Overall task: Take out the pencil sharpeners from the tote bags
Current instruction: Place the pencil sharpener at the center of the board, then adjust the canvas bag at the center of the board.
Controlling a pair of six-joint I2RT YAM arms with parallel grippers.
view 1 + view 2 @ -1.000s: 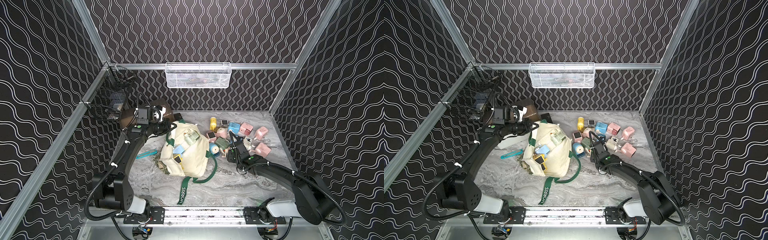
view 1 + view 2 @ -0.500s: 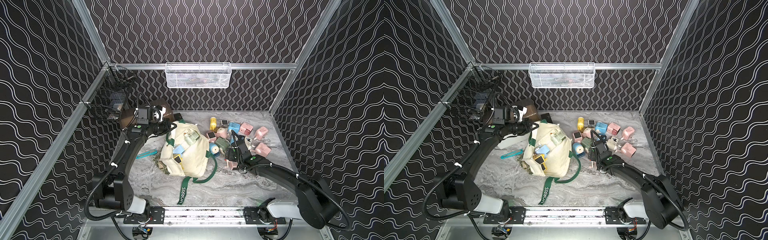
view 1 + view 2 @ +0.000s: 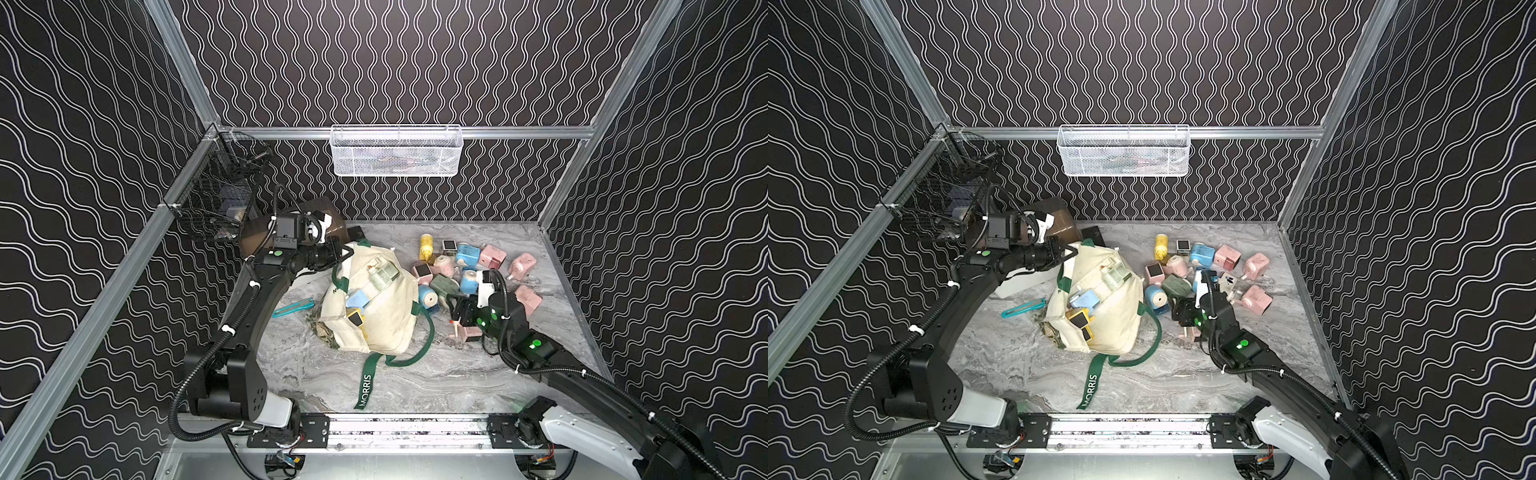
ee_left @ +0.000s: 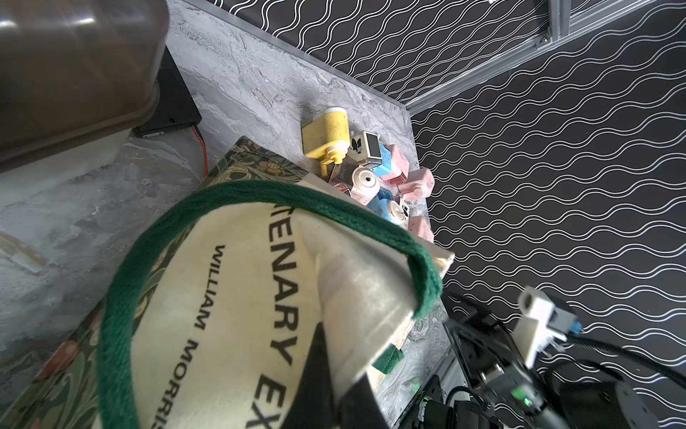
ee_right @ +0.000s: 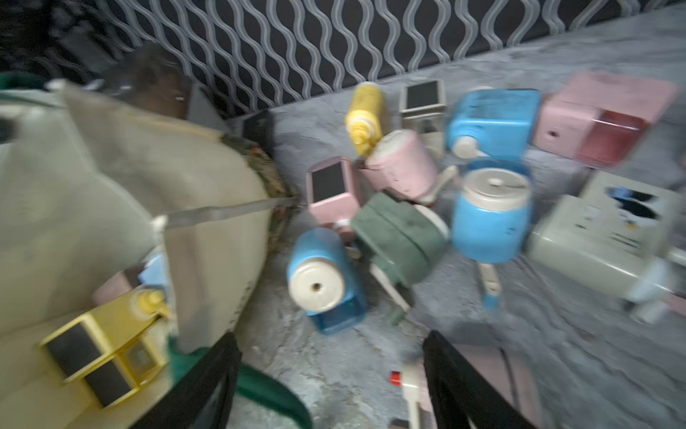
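Note:
The cream tote bag (image 3: 386, 307) with green straps lies mid-table in both top views, its mouth showing a pale green (image 3: 382, 278), a blue (image 3: 358, 298) and a yellow pencil sharpener (image 3: 355, 318). My left gripper (image 3: 343, 251) is shut on the bag's far edge; the left wrist view shows cloth pinched in the left gripper (image 4: 334, 390). Several pencil sharpeners (image 3: 457, 266) lie heaped to the bag's right. My right gripper (image 3: 459, 309) hovers open between bag and heap, and the right wrist view shows this gripper (image 5: 330, 341) holding nothing. A pink sharpener (image 3: 467, 332) lies just beside it.
A white box with a brown lid (image 3: 320, 212) stands at the back left behind my left wrist. A teal strip tool (image 3: 293, 308) lies left of the bag. A white mesh basket (image 3: 395, 151) hangs on the back wall and a black wire basket (image 3: 216, 199) on the left rail.
My right gripper has risen higher over the table, and a pink sharpener now lies on the table by it. The left arm has not moved.

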